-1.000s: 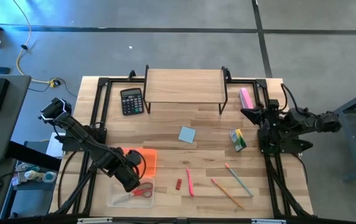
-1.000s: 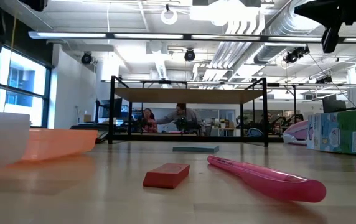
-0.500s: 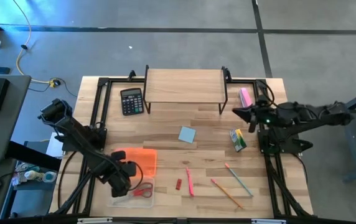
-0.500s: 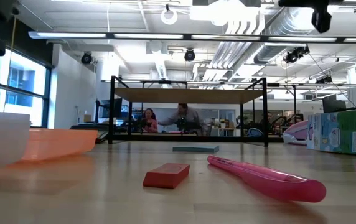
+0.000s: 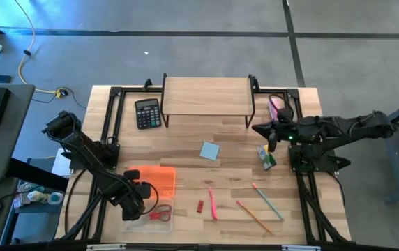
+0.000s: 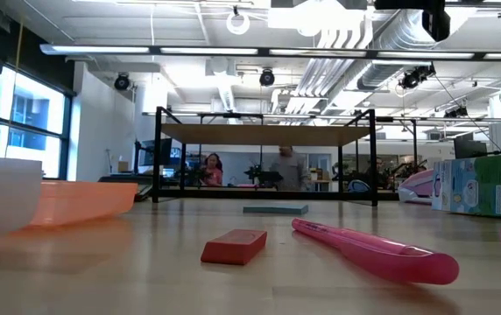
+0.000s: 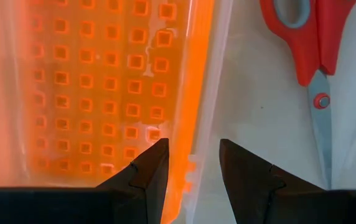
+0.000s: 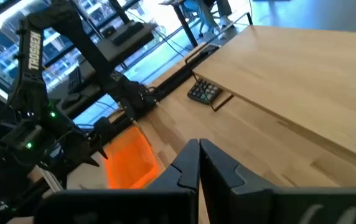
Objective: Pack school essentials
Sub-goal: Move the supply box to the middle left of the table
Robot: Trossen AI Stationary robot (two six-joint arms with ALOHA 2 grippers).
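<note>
School essentials lie scattered across the pale wooden table (image 5: pixel 185 150): a light-blue square notepad (image 5: pixel 210 150) near the middle, a small yellow-green crayon box (image 5: pixel 266 157) to its right, and toward the front edge a tiny red piece (image 5: pixel 201 206), a thin pink pencil (image 5: pixel 213 203), an orange pencil (image 5: pixel 254 216) and a pale pencil (image 5: pixel 267 201), all well apart from the clear plastic case (image 5: pixel 149 216) at front left. That case holds a pair of red-handled scissors (image 5: pixel 159 215), with its translucent orange lid (image 5: pixel 159 180) lying open beside it. The left gripper (image 5: pixel 135 202) hangs low over the case, its jaws partly spread astride the seam where orange lid meets clear tray, gripping nothing that can be made out. The right gripper (image 5: pixel 261 130) reaches in over the table's right side, above and just behind the crayon box, its fingers pressed together and empty. A black calculator (image 5: pixel 147 113) sits at back left beside a low wooden shelf (image 5: pixel 206 96), and a flat pink rectangular bar (image 5: pixel 275 107) rests at back right.
</note>
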